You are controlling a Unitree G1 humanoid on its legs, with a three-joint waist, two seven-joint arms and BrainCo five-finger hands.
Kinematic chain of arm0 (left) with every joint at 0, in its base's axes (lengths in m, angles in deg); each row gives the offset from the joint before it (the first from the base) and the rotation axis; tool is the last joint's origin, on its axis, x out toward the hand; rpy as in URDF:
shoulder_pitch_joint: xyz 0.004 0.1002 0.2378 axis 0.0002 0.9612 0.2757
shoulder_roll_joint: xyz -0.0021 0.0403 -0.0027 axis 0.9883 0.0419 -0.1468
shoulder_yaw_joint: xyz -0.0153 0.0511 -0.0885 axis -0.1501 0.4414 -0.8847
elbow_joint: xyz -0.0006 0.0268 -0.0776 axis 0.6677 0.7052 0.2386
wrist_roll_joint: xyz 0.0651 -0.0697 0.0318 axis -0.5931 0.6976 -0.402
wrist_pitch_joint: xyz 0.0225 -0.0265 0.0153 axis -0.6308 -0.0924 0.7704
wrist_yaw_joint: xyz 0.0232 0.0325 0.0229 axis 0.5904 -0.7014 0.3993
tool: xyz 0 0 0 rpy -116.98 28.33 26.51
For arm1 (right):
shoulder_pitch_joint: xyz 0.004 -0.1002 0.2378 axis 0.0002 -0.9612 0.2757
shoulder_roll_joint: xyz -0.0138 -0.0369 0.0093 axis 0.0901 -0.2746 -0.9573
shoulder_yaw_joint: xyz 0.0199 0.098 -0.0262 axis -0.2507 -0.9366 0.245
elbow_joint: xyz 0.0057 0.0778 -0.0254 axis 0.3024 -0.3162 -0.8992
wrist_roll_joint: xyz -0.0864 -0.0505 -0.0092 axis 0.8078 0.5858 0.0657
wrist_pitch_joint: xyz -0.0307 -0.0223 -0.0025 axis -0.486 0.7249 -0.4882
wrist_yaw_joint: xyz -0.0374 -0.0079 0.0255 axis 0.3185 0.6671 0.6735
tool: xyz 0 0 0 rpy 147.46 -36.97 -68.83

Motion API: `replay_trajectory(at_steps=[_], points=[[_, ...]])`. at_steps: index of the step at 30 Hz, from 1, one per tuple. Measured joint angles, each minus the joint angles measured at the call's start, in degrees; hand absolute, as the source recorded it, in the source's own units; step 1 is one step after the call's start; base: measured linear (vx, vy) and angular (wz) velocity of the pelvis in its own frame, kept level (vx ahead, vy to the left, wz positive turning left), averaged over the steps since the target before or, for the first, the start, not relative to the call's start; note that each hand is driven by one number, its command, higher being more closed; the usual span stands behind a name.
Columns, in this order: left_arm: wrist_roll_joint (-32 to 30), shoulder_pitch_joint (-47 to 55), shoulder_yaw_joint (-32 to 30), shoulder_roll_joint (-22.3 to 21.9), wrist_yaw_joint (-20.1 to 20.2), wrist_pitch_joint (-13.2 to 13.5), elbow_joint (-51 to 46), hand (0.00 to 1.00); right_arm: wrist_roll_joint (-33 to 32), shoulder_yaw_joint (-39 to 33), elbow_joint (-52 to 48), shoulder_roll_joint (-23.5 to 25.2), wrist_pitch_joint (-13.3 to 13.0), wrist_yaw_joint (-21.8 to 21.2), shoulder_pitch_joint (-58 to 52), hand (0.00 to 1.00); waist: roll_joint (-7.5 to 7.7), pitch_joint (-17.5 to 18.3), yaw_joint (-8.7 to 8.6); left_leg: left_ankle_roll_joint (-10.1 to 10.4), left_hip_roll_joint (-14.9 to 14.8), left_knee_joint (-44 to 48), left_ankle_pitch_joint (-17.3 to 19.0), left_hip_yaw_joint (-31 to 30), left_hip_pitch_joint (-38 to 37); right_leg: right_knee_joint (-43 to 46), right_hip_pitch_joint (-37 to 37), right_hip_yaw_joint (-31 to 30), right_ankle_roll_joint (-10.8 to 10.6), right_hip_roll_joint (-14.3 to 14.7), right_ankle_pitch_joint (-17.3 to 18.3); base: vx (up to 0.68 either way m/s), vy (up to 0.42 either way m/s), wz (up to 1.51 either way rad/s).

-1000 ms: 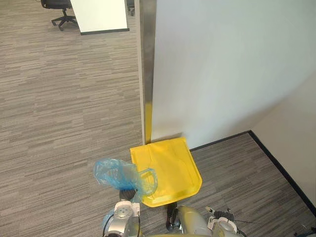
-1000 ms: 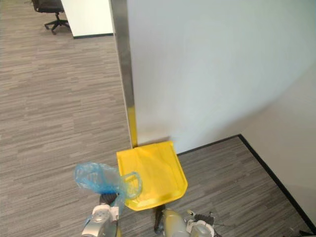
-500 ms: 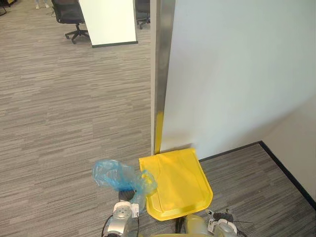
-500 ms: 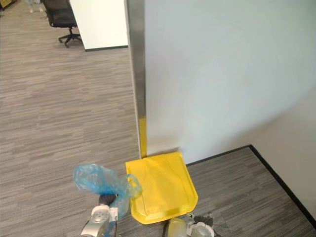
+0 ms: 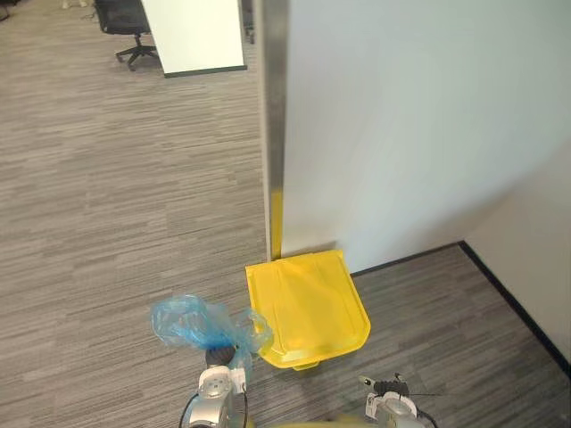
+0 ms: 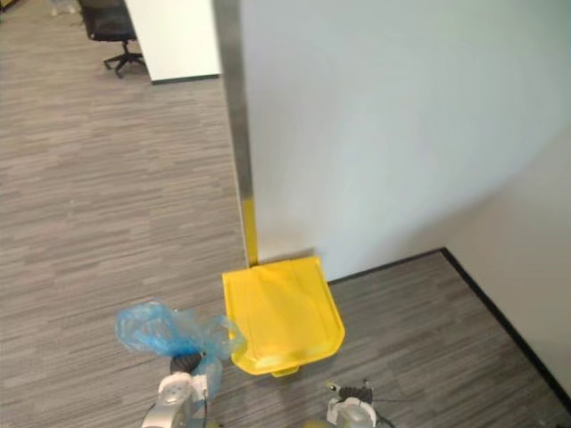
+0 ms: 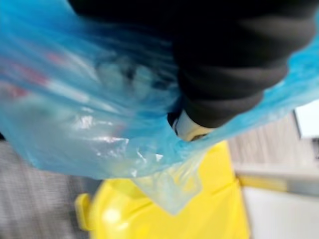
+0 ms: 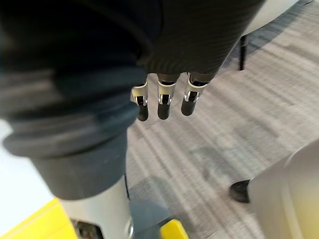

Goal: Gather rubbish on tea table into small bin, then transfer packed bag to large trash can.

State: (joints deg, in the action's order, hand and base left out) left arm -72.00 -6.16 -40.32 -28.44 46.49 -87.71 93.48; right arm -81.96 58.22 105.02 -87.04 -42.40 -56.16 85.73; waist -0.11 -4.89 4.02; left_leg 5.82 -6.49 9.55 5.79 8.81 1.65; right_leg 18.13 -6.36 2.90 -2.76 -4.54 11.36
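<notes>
Blue bag point(image 5: 201, 323): off the grey carpet point(image 5: 107, 196), bunched over the left hand, just beside the yellow trash can on its left
Left hand point(image 7: 187, 125): curled into the bag's film – pinching it
Right hand point(image 8: 162, 102): empty, fingers point(image 8: 142, 105) straight, hanging side by side above the carpet
Yellow trash can point(image 5: 310, 305): lid down, against the white wall point(image 5: 419, 116) by the metal post point(image 5: 273, 107)
Far corner: office chair point(image 5: 125, 22)

The two head views look steeply down onto the grey floor point(image 5: 107, 223) from slightly offset spots, sharing the yellow trash can point(image 5: 308, 308) at the foot of the white wall point(image 5: 419, 134) and the blue bag point(image 5: 201, 323) at near left. The left wrist view sits close against that bag, the can beyond; the right wrist view looks past the right robot hand point(image 8: 162, 102) at the floor.
</notes>
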Motion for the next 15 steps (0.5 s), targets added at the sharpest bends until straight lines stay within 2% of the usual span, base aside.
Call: replay_trajectory(at_steps=[2,5,6,7,9,10,11,12,13,15], points=[[0.74,0.22,0.57,0.04,0.14,0.01,0.00,1.00,-0.06,0.31,-0.02,-0.47,0.10,0.17,-0.70,0.00,-0.09,-0.40,-0.45,0.60,-0.33,-1.41,-0.81,-1.13,0.31,0.19,-0.45,1.35,0.27,0.01,-0.62,-0.20,-0.035,0.32],[0.98,1.92,0.54,0.47,0.25,0.00,-0.01,1.00,-0.08,1.35,-0.08,0.12,0.11,0.26,-0.97,0.00,0.83,-1.04,-0.26,0.93,-0.90,-2.63,-2.45,-1.04,0.35,0.23,-0.66,2.39,1.05,-0.28,-1.75,-0.22,-0.039,0.04],[0.98,2.44,0.55,0.65,0.28,-0.01,-0.01,1.00,-0.08,1.28,-0.20,0.26,0.12,0.23,-1.05,0.00,1.04,-0.87,-0.72,1.08,-0.73,-4.67,-2.75,-1.30,0.10,-0.30,-0.79,2.61,1.09,-0.55,-2.26,-0.19,0.013,0.19],[0.98,2.67,0.51,0.72,0.32,-0.03,-0.03,1.00,-0.07,1.11,-0.46,0.78,0.07,0.23,-1.69,0.00,1.93,-0.24,-0.85,0.77,-0.01,-5.61,-2.97,-0.61,-0.17,-1.87,-1.69,3.07,1.72,-1.39,-3.18,-0.17,0.027,0.16],[0.97,2.86,0.62,-0.14,0.53,0.00,-0.17,1.00,-0.06,0.81,-0.53,0.23,0.10,0.25,-2.10,0.00,2.91,-0.85,-0.49,-1.64,0.47,4.55,-0.58,1.81,0.97,-3.33,-1.64,3.37,1.34,-3.31,-4.82,-0.07,0.040,0.15],[0.97,3.40,0.61,-0.39,0.80,-0.01,-0.11,1.00,-0.07,0.78,-0.59,0.05,0.09,0.26,-2.77,0.00,2.11,-0.42,-0.82,-1.28,0.42,6.24,1.55,2.02,0.26,-3.98,-1.43,3.81,0.98,-3.49,-5.19,-0.09,0.091,0.23],[0.97,3.78,0.66,-0.53,0.98,-0.02,-0.08,1.00,-0.06,0.46,-0.62,-0.09,0.04,0.23,-3.49,0.00,1.04,0.23,-1.23,-0.57,0.02,4.36,3.22,2.06,-0.86,-4.37,-1.57,4.18,-0.15,-3.16,-5.32,-0.12,0.147,0.19],[0.97,3.53,0.59,-0.24,1.22,-0.04,0.22,1.00,-0.05,-0.99,-0.01,-0.98,-0.10,0.17,-3.67,0.00,0.20,0.61,-1.57,-0.90,0.43,1.02,4.69,2.17,-1.81,-4.40,-2.02,3.96,-1.16,-2.87,-6.10,-0.13,0.168,0.05],[0.97,3.90,0.49,0.64,1.16,-0.04,0.51,1.00,-0.14,-1.94,0.11,-0.71,0.09,0.05,-3.61,0.00,-0.19,0.95,-1.60,-0.73,0.79,-0.67,4.29,2.66,-1.70,-6.26,-1.26,3.99,-1.04,-3.10,-6.98,-0.07,0.134,-0.05],[0.93,4.24,0.50,2.93,1.09,-0.05,2.11,1.00,-0.48,-3.25,0.34,0.22,0.02,0.02,-4.31,0.00,0.64,1.64,-1.62,-1.07,2.25,-4.39,2.92,2.91,-3.08,-10.99,0.51,3.65,-1.95,-3.55,-10.36,0.01,0.127,-0.10]])
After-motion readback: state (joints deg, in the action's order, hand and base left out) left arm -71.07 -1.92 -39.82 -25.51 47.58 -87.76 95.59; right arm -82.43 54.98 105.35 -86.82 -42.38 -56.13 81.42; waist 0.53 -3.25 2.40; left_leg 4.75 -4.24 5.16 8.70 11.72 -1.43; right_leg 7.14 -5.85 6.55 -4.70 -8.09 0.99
